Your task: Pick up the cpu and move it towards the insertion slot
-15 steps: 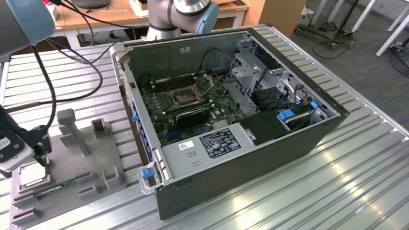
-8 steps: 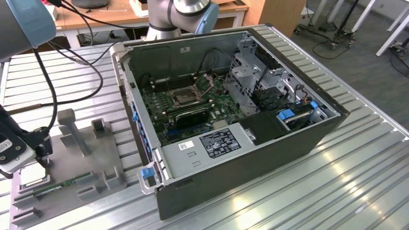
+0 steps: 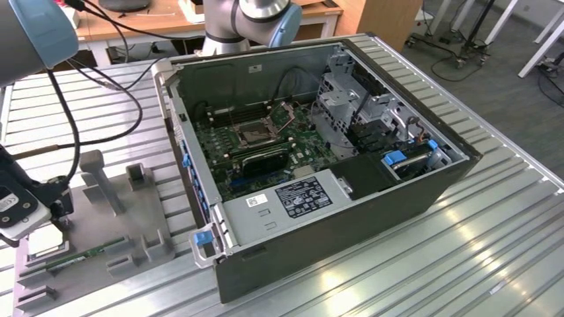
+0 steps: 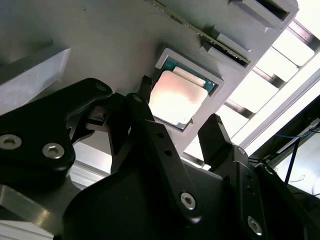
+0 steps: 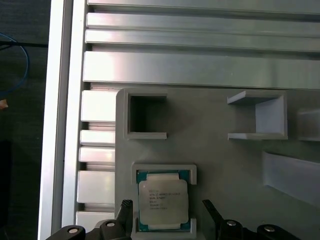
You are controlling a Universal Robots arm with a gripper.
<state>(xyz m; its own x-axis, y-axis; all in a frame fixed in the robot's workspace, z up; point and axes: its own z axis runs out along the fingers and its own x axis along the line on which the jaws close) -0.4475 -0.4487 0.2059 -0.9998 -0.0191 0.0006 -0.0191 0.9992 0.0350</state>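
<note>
The cpu (image 5: pixel 163 202) lies flat, shiny side up, in a shallow square pocket at the edge of the gray holder (image 5: pixel 225 160). In both wrist views the gripper (image 5: pixel 167 212) hangs over that pocket with its black fingers (image 5: pixel 124 210) spread apart, one on each side of the chip, holding nothing. Whether the tips touch the pocket walls I cannot tell. A thin green memory stick (image 3: pixel 84 254) lies on the same holder, near the pocket. The open computer case (image 3: pixel 352 218) stands beside the holder. Inside it is the insertion slot (image 3: pixel 255 134), well apart from the holder.
</note>
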